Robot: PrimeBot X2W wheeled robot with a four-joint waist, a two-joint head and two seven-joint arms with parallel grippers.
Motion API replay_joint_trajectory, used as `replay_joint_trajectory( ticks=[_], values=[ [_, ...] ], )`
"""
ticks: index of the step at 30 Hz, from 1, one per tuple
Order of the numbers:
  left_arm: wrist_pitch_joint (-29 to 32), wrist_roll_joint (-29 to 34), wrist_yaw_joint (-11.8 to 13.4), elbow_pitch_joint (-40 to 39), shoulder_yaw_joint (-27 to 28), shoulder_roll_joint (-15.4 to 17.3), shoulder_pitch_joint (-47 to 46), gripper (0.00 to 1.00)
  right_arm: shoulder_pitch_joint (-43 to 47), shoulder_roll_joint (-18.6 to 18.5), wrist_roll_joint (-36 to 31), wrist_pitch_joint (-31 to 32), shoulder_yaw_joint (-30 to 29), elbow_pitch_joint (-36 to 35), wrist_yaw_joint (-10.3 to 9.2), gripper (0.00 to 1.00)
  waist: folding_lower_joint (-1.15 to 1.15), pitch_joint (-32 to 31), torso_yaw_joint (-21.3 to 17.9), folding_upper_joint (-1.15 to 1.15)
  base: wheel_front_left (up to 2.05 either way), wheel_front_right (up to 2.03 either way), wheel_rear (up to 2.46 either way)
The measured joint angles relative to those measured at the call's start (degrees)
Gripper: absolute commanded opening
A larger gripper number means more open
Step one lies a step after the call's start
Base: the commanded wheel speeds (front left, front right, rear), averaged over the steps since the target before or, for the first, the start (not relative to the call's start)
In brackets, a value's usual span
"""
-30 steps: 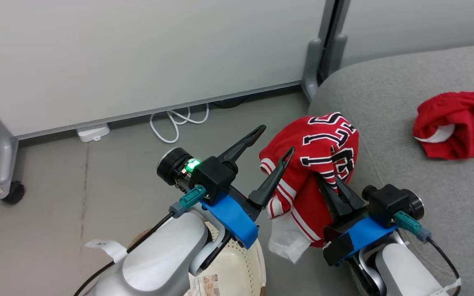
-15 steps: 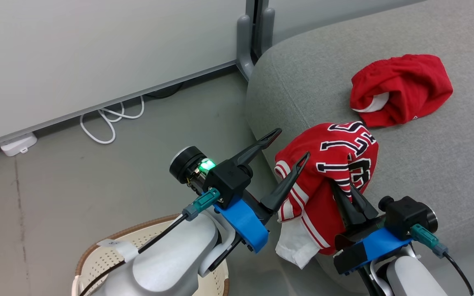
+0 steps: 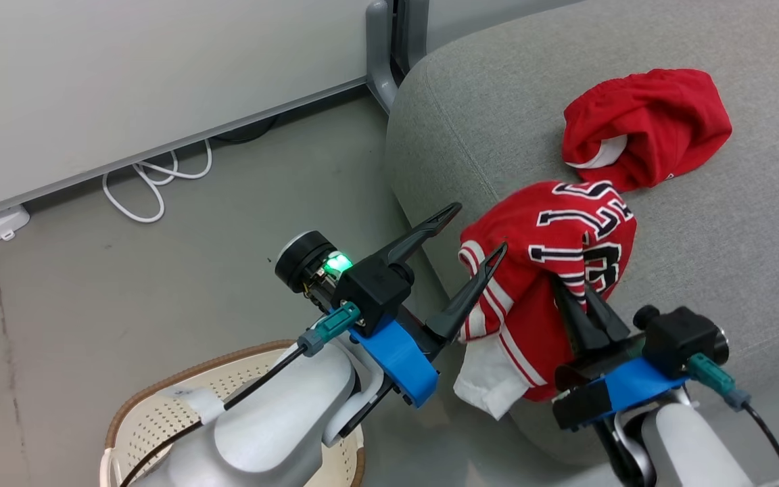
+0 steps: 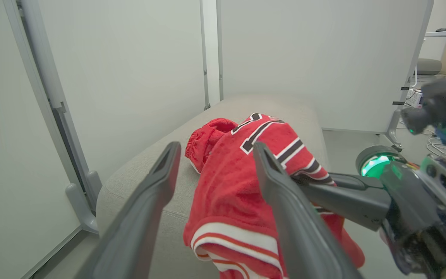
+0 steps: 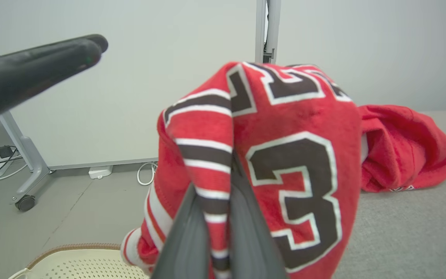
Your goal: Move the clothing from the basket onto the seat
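Basket [image 3: 153, 419] on floor [image 3: 92, 270], largely hidden beneath left arm [image 3: 274, 419]; contents unclear. Red jersey [image 3: 565, 237] pinched in closed right gripper [image 3: 572, 291], over seat [image 3: 498, 101] edge. Left gripper [image 3: 479, 228] spread wide alongside.

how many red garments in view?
2. Numbered jersey pinched in the right gripper, hanging over the seat's near edge; plain red one lying on the seat beyond. Basket mostly hidden by left forearm, may hold more.

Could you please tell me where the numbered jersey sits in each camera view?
Head view: jersey centre-right, hanging at the seat's edge.
Left wrist view: jersey centre, reaching the bottom edge.
Right wrist view: jersey centre, pinched by the right gripper.
Shared landmark: the plain red garment lying beyond it.
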Motion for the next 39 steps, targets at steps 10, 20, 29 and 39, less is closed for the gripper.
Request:
replay_joint_trajectory(
  ticks=[10,20,29,39],
  values=[
    [2.7,1.9,0.8,-3.2,0.0,2.0,-4.3,1.00,-17.2,-4.4,-1.0,0.0,-7.3,-4.0,0.01,0.00,0.00,7.0,1.3,0.00,0.00,0.00,0.00],
    [7.3,4.9,1.1,-8.0,0.5,5.9,-10.8,1.00,-40.3,-14.0,-0.5,0.0,-21.7,-5.0,0.01,0.00,0.01,21.6,2.7,-0.01,0.00,0.00,0.00],
    [8.6,6.1,1.6,-10.0,0.4,7.2,-13.4,1.00,-46.1,-22.1,0.5,0.0,-32.4,5.6,0.01,0.00,0.02,32.4,3.6,0.00,0.00,0.00,0.00],
    [8.6,6.1,1.8,-10.3,0.2,7.6,-13.9,1.00,-41.4,-20.0,0.7,0.0,-35.2,21.3,0.01,0.00,0.01,35.4,5.2,0.00,0.00,0.00,0.00]
  ],
)
